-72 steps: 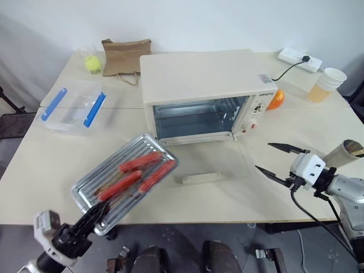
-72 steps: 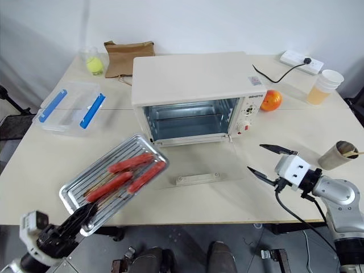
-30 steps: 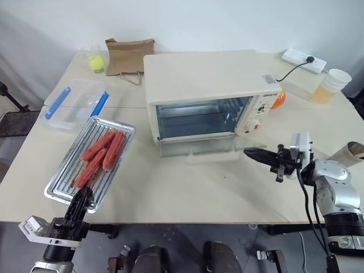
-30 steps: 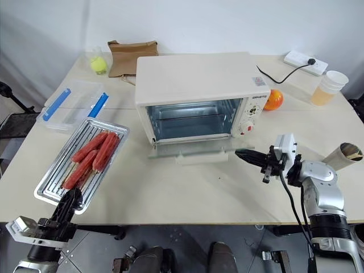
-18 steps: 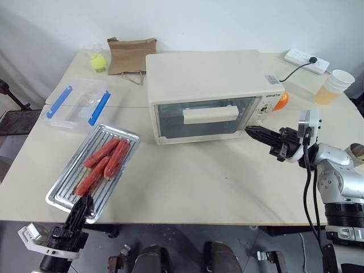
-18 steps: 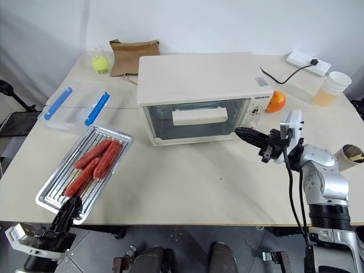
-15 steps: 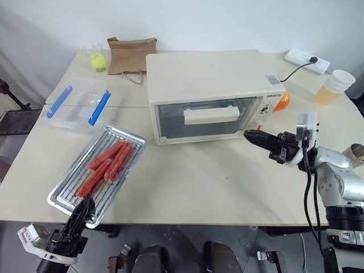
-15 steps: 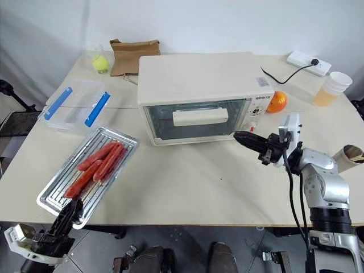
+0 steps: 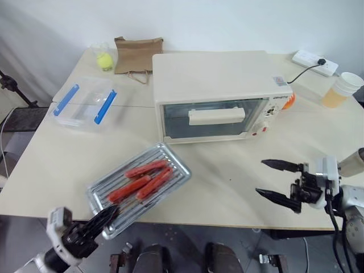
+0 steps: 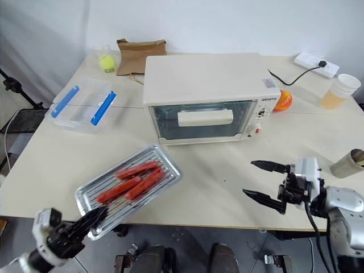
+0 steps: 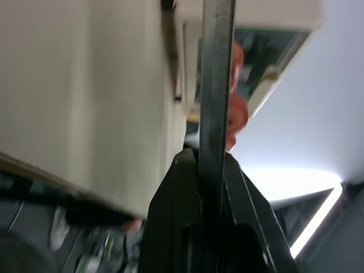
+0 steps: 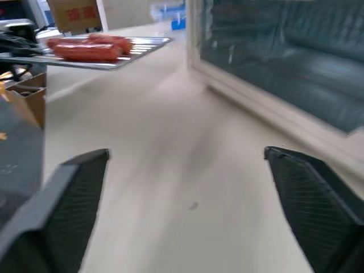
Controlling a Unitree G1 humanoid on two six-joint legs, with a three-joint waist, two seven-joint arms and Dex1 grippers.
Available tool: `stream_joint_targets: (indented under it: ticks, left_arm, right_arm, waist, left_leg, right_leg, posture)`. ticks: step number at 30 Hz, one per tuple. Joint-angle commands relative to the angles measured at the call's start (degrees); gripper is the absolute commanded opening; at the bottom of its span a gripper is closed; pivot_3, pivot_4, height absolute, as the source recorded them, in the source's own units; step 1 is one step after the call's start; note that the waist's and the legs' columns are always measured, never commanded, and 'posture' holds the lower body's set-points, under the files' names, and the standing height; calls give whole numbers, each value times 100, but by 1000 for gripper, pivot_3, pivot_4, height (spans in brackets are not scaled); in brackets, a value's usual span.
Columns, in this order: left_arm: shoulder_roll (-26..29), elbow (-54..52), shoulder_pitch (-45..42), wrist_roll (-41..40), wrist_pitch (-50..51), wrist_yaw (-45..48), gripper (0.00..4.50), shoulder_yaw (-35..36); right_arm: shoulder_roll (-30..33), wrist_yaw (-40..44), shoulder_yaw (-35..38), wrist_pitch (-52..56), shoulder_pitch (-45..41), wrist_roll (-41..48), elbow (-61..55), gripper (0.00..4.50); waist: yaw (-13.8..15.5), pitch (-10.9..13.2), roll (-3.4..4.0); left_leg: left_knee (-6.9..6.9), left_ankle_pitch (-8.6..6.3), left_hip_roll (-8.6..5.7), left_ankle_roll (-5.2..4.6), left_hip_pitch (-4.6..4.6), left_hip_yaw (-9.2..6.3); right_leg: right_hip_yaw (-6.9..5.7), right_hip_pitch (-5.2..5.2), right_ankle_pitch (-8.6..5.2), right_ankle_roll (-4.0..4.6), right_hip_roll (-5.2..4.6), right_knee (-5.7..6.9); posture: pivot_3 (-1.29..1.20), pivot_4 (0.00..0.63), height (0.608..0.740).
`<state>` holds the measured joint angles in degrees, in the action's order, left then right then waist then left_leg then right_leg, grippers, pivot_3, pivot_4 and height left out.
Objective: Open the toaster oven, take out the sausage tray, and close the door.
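Now the toaster oven (image 9: 222,96) sits mid-table, its door (image 9: 213,118) shut. Left gripper (image 9: 108,215), at 7 o'clock, is clamped on the sausage tray (image 9: 139,186). Right gripper (image 9: 274,178), at 4 o'clock, gapes wide with nothing between its fingers.

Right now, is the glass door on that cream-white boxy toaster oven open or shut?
Shut. The glass door stands upright, flush against the toaster oven front, its bar handle facing outward.
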<state>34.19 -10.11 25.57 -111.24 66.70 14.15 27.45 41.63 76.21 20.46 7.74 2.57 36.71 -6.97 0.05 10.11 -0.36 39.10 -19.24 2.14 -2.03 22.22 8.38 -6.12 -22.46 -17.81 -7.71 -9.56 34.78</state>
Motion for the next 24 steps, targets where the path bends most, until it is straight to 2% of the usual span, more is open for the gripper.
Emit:
stream_joint_targets:
  ticks: [1,8,11,14,18,24]
  left_arm:
    - [460,153,-514,-176,232,-91,0,-563]
    - [741,950,-2226,-100,400,-353,0,-1647]
    - [717,1211,-2900,290,642,-262,0,-2073]
    - [573,1439,-3446,601,811,-233,0,-2410]
    - [106,1998,-4389,1246,1116,-167,0,-2908]
    - [-559,2852,-5296,2416,1480,-78,0,-3205]
  right_arm:
    - [163,52,415,-95,345,188,-478,4475]
    - [54,-118,921,-352,1300,116,-1133,4475]
    - [-21,-254,1085,-400,1637,147,-1395,4475]
    - [-91,-395,1200,-440,1900,151,-1651,4475]
    - [-253,-647,1487,-506,2348,133,-1937,4475]
    - [-409,-753,1671,-625,2738,162,-2114,4475]
  waist:
    - [-12,-1,1]
    - [18,-8,18]
    - [69,-8,17]
    - [104,-9,19]
    - [205,-14,27]
    - [379,-29,50]
  left_leg:
    - [0,0,-1,0,-1,1]
    - [-1,2,-9,-1,-11,5]
    - [-1,6,-20,-5,-12,5]
    - [-1,7,-26,-6,-12,9]
    - [0,12,-35,-13,-11,3]
    - [3,17,-50,-22,-23,-4]
  right_leg:
    - [0,1,0,-1,0,0]
    - [-12,0,3,-6,4,20]
    - [-8,2,6,-11,4,23]
    - [-4,2,10,-20,3,24]
    - [-2,6,15,-28,2,21]
    - [6,47,26,-49,0,-24]
  posture:
    - [0,150,740]
    - [0,150,740]
    - [0,150,740]
    - [0,150,740]
    - [0,150,740]
    - [0,150,740]
